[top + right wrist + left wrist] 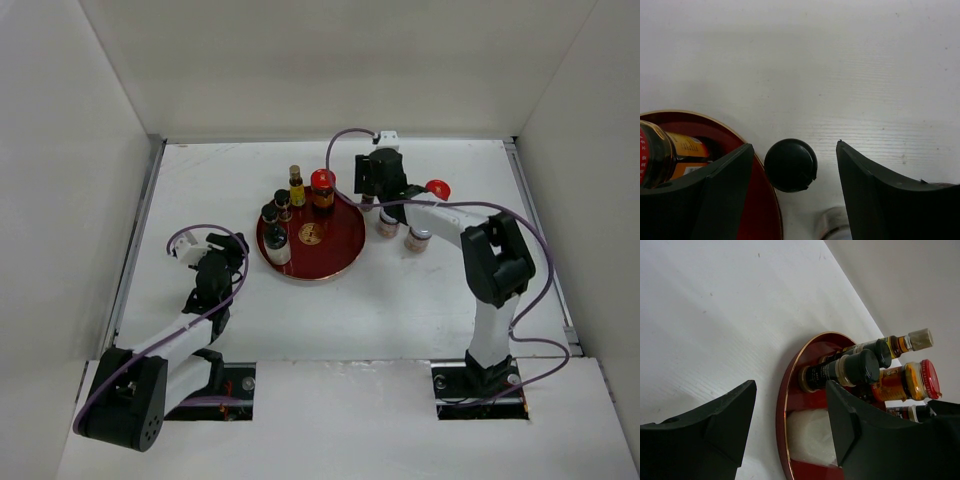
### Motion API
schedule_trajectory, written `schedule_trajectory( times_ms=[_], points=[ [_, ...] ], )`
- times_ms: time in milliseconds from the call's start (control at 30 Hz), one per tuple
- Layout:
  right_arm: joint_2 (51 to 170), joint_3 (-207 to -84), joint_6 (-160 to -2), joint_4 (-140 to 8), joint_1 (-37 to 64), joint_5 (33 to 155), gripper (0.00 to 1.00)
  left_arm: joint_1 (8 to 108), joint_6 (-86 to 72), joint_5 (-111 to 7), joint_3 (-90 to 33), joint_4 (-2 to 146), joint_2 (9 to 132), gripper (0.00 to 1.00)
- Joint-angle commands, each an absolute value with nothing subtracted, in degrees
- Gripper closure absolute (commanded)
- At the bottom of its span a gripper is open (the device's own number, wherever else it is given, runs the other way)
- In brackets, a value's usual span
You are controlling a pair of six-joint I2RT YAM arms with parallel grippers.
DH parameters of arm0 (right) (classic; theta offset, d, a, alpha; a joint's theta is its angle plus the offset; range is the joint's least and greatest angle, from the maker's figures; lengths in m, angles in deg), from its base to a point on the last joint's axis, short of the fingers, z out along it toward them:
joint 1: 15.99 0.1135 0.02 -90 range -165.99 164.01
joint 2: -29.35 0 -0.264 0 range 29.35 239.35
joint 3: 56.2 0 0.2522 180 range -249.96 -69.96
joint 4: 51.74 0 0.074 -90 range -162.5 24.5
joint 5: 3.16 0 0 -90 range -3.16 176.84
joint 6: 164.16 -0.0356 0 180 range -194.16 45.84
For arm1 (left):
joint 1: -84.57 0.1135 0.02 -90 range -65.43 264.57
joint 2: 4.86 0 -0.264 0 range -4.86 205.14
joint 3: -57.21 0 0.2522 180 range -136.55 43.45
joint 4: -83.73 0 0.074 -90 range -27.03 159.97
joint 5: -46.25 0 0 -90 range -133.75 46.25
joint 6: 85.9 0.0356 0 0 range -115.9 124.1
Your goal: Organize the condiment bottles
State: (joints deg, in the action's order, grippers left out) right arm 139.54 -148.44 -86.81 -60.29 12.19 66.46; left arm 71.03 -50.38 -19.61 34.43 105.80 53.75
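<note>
Several condiment bottles stand on the left part of a round dark-red tray (335,243): a yellow-labelled one (296,187), a red-lidded jar (321,190), two dark black-capped ones (276,212) and a white-bodied one (278,247). My right gripper (377,180) hovers open just off the tray's back right rim. In the right wrist view a black-capped bottle (790,165) stands between the fingers (720,190) of the right gripper (794,147), touching neither. My left gripper (215,265) is open and holds nothing, left of the tray. The left wrist view faces the tray's rim (781,405) and bottles (845,371).
Two white-lidded jars (388,222) (418,238) and a red-lidded one (437,189) stand right of the tray under the right arm. White walls close the table at the back and on both sides.
</note>
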Motion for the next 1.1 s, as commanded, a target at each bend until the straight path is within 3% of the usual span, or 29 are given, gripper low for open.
schedule_trajectory(
  times_ms=[0,200,433,700,1067],
  points=[
    [140.6,-152.7,-86.6,-59.5,11.9,68.9,0.28,71.1,-50.6,-20.2,34.0,108.9,53.3,0.44],
    [141.8,-152.9,-87.0,-59.9,11.9,68.5,0.43,71.1,-50.8,-20.5,33.9,108.9,54.3,0.44],
    [142.5,-152.3,-87.3,-62.8,11.9,67.9,0.33,70.9,-50.9,-20.6,33.7,109.2,55.0,0.44],
    [140.1,-150.4,-88.1,-58.8,12.1,67.3,0.58,71.2,-50.7,-20.5,34.0,109.3,54.0,0.44],
    [130.2,-143.6,-88.0,-50.7,16.4,65.1,0.58,70.9,-50.7,-20.2,33.8,109.3,54.6,0.44]
  ],
)
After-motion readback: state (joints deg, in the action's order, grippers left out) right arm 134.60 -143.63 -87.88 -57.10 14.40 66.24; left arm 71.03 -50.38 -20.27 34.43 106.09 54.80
